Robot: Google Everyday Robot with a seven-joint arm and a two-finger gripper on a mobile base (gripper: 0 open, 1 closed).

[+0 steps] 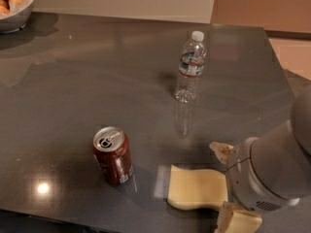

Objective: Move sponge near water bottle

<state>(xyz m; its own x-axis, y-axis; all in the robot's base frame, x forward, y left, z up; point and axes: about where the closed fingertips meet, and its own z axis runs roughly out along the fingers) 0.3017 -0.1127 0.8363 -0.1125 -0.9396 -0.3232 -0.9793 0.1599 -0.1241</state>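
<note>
Pale yellow foam sponge (194, 188) lying flat near the front edge of the dark surface (97, 72), between the soda can (112, 155) and the right edge, well apart from the water bottle (190, 67) upright toward the far edge. Probably light, soft, squashy; likely to droop if pinched by a corner. Gripper (219, 186) at the sponge's right end, fingers spread across its width, not yet closed. Best gripped there, across the slab.

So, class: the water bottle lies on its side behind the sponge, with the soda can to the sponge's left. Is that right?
Not quite. The camera view shows the water bottle standing upright behind the sponge; the soda can is to the sponge's left. The claw is at the sponge's right end.
</note>
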